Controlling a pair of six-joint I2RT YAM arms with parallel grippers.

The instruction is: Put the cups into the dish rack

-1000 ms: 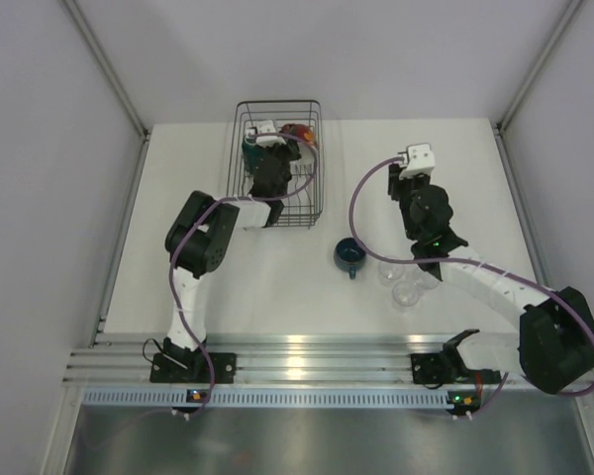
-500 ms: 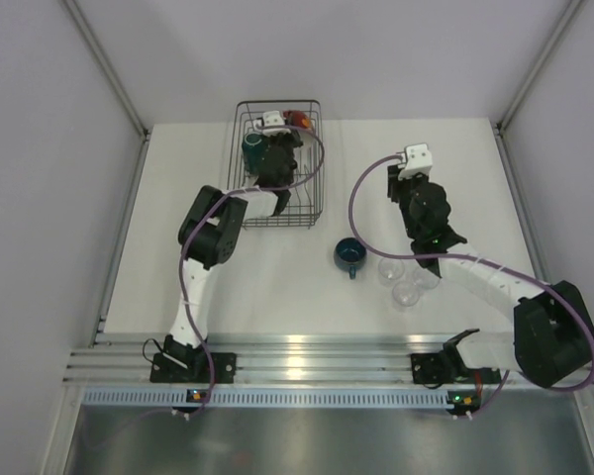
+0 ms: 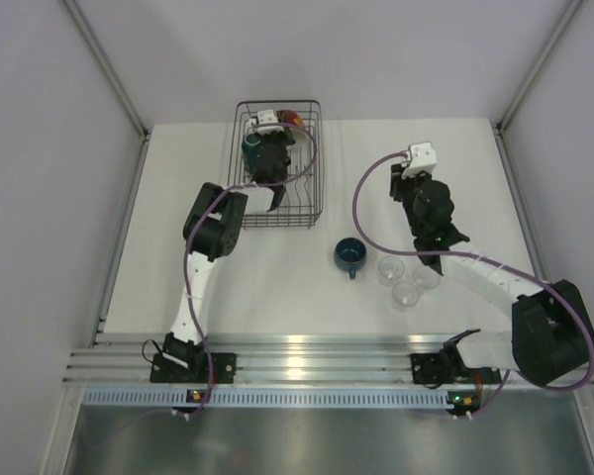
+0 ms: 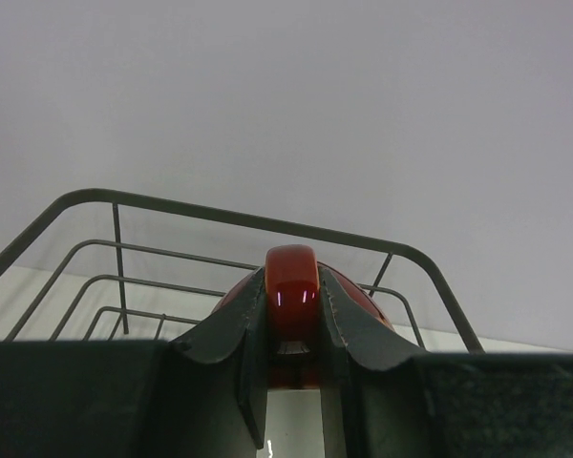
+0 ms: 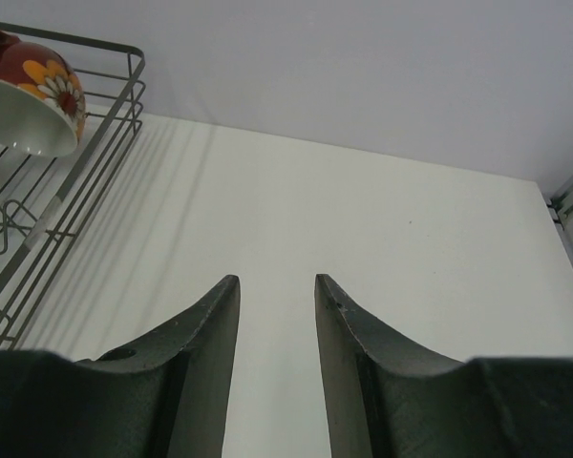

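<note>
The dish rack point(image 3: 318, 188), a dark wire basket, stands at the back left of the table. My left gripper point(image 3: 283, 127) reaches into it and is shut on the handle of the red patterned cup point(image 3: 294, 120); the left wrist view shows the red handle point(image 4: 292, 284) pinched between the pads, with the rack's far rim point(image 4: 220, 215) behind. The right wrist view shows this cup point(image 5: 33, 105) tilted, its white inside facing down. A teal mug point(image 3: 249, 148) sits in the rack. The dark-blue cup point(image 3: 349, 255) and three clear glasses point(image 3: 406, 293) stand on the table. My right gripper point(image 3: 404, 183) point(image 5: 277, 279) hangs open, holding nothing.
The rack's right wall point(image 5: 115, 124) runs along the left of the right wrist view, with bare white table beyond the fingers. Metal frame posts point(image 3: 520, 89) border the table at the back corners. The arm bases sit on the aluminium rail point(image 3: 307, 356) at the near edge.
My left gripper has carried the red cup further toward the rack's far side. The right arm has barely shifted.
</note>
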